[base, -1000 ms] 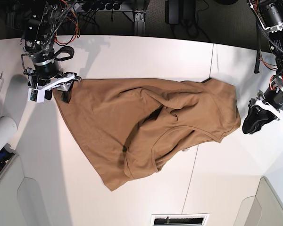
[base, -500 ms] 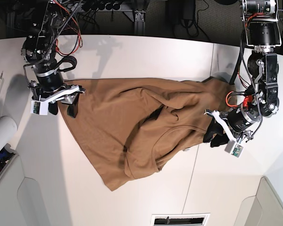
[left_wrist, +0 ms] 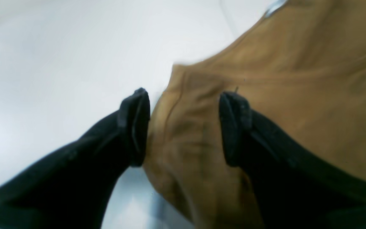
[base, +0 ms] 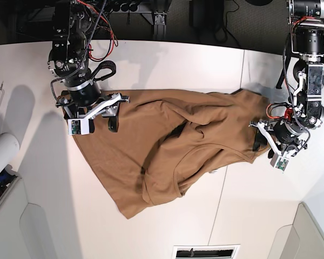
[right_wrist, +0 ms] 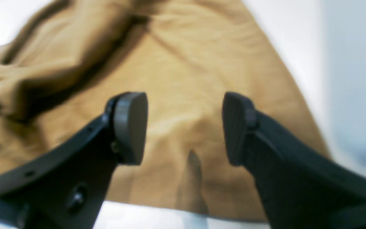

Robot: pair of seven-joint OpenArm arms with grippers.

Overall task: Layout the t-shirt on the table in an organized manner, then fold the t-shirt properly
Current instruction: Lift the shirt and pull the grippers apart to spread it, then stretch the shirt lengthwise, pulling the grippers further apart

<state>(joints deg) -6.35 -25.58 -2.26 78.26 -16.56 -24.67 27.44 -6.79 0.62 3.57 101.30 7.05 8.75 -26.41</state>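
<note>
T-shirt (base: pixel 167 145) lies rumpled across the white table (base: pixel 167 65), neckline facing the near edge. Left gripper (left_wrist: pixel 183 127) spread wide, straddling a bunched shirt corner without pinching it. Right gripper (right_wrist: pixel 184 127) also parted, empty, poised over flat cloth near the opposite edge.

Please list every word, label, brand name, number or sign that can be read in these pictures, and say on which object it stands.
No text can be read in any view.
The t-shirt is plain, with no print.
The table bears no markings.
The small white patch at the neckline is too small to read.
</note>
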